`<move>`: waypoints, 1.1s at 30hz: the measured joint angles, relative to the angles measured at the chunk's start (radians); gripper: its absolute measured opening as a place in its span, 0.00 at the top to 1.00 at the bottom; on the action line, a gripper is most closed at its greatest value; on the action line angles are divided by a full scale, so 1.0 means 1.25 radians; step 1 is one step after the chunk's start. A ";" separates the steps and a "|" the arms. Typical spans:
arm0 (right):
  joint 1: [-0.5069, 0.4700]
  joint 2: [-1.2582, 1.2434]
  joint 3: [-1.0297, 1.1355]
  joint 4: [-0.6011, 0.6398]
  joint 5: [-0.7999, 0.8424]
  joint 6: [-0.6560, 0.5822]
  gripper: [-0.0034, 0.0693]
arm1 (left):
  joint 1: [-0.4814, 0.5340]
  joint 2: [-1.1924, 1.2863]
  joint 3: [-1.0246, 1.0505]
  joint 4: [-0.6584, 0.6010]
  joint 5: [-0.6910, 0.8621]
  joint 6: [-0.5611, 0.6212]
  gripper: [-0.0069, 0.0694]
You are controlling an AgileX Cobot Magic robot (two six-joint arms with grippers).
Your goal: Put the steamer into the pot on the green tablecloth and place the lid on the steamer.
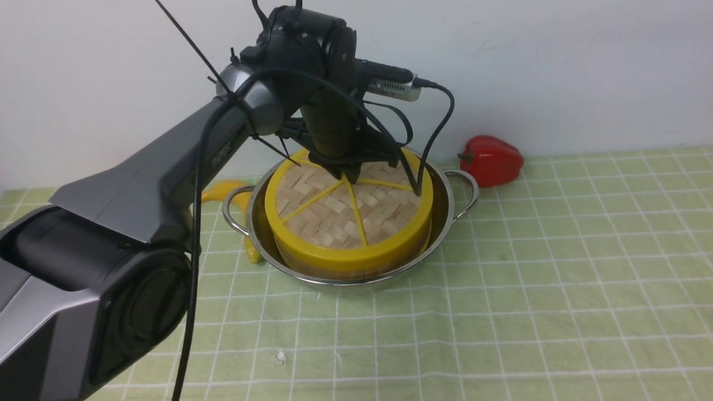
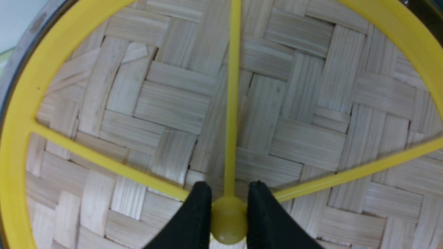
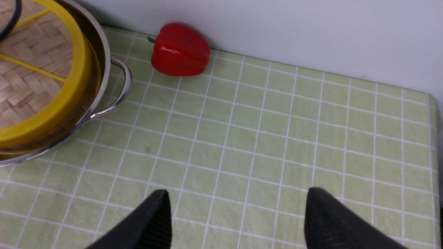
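Between tips of L gripper [image 2: 228, 189]: lid [image 1: 345, 214] hub, pinched; lid on steamer [image 1: 333, 272] in pot [image 1: 441, 207]. R gripper [image 3: 238, 204] spread over green tablecloth [image 3: 277, 138].

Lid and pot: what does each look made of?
The lid: the woven panel looks like matte pale bamboo or wood strips, with grain visible up close; the rim and spokes are smooth uniform yellow, probably plastic. The pot: shiny silver metal, likely stainless steel, with mirror-like reflections on its wall.
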 joint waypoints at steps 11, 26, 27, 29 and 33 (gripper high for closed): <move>0.000 0.000 0.000 0.000 0.000 0.000 0.26 | 0.005 0.004 -0.078 -0.001 0.000 0.036 0.17; 0.000 -0.256 0.240 0.036 -0.175 -0.039 0.61 | 0.005 -0.366 -0.168 0.113 0.006 0.008 0.79; 0.000 -0.292 0.279 0.025 -0.218 -0.039 0.65 | 0.005 -0.407 -0.161 0.113 0.006 0.019 0.86; 0.000 -0.378 0.379 -0.012 -0.291 -0.033 0.75 | 0.005 -0.484 -0.134 0.114 0.006 0.038 0.92; 0.000 -0.503 0.527 -0.068 -0.361 -0.004 0.88 | 0.005 -0.622 -0.033 0.116 0.006 0.046 0.94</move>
